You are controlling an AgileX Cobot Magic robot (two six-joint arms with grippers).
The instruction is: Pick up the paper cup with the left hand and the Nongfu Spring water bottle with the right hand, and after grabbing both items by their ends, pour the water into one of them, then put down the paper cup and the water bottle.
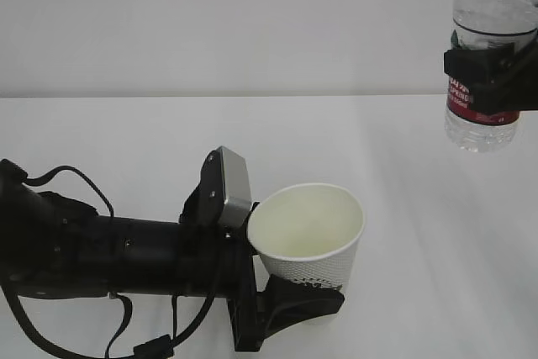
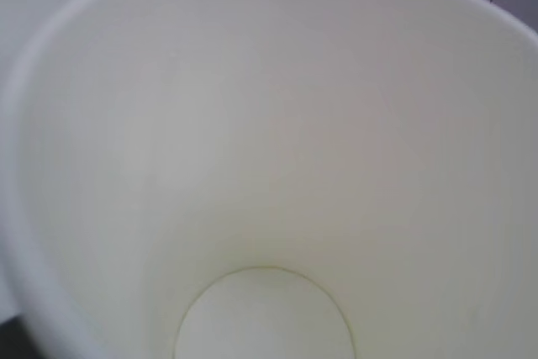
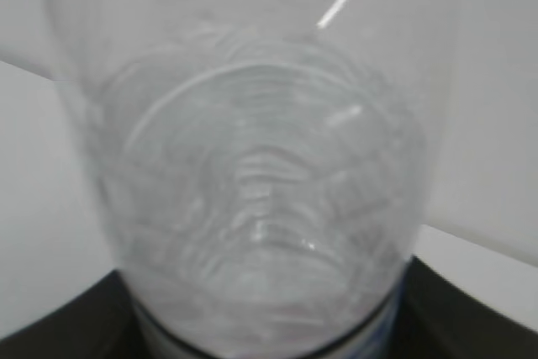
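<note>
Paper cup (image 1: 309, 237): clamped low in the left hand (image 1: 290, 300), mouth tipped up; inside looks dry.
Nongfu Spring water bottle (image 1: 486, 56): upright, raised at far right, right hand (image 1: 492, 73) pinching its label band.
Done: both picked up.
Left: pouring, then 2 set-downs.

Illumination is bright, even and diffuse across the exterior view; the white counter (image 1: 126, 132) and the wall behind it nearly merge. A faint soft shadow lies under the paper cup (image 1: 313, 233). The left hand (image 1: 118, 258) renders as near-solid black with little detail. The left wrist view is soft and low in contrast. The right wrist view shows the Nongfu Spring water bottle (image 3: 261, 174) out of focus, with two streaks of glare near the top.
</note>
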